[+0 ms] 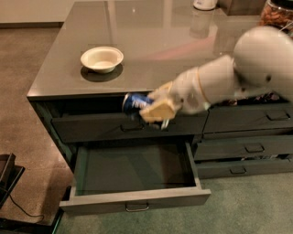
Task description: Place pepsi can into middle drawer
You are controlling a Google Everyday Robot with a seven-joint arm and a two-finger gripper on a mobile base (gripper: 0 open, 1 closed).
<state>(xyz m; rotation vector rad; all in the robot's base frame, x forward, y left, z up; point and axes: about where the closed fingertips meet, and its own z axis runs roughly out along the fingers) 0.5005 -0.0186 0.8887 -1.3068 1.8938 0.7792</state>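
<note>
- The middle drawer stands pulled out, its dark interior bare, a small silvery handle on its front.
- Above it, the gripper is closed around the pepsi can, which lies tilted on its side in the air.
- Behind the can is the shallower top drawer.
- Farther back, a white bowl sits on the grey countertop.

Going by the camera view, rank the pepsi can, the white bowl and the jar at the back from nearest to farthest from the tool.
The tool hangs above the open middle drawer.
1. Pepsi can: in the tool's grip, at the counter's front edge.
2. White bowl: on the counter, up and left.
3. Jar: far back right corner.
</note>
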